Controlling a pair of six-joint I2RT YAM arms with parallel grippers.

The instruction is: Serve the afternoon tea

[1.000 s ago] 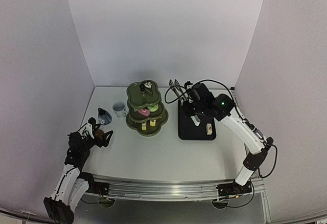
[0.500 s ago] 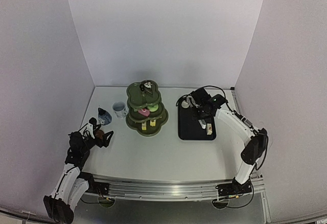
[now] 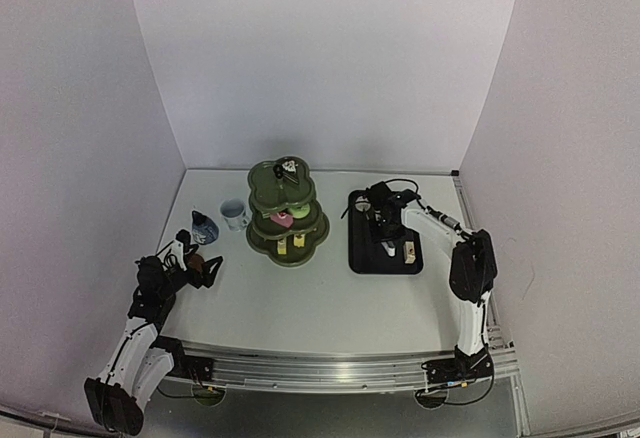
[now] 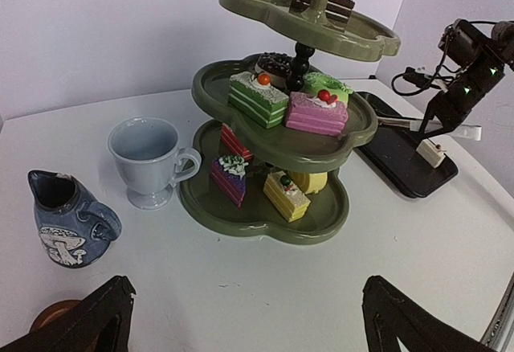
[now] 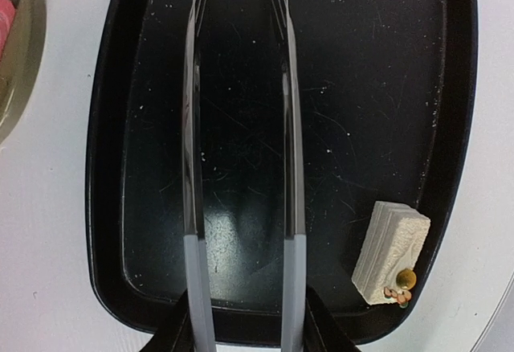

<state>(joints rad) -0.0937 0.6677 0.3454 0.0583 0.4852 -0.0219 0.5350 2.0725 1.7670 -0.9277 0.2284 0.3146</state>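
Note:
The dark green three-tier stand holds small colourful cakes on all tiers. Left of it stand a pale blue cup and a small blue cup. One brown coaster lies by my left gripper, which is open and empty, facing the stand. My right gripper is shut on the metal tongs, whose two arms stand apart over the black tray. A white cake lies on the tray, right of the tongs.
White walls close in the table on three sides. The tray sits right of the stand with a narrow strip of table between them. The right arm's cables hang behind the tray.
The right arm has folded down and come in over the tray with the tongs, which pointed toward the back wall before. The left arm has not moved.

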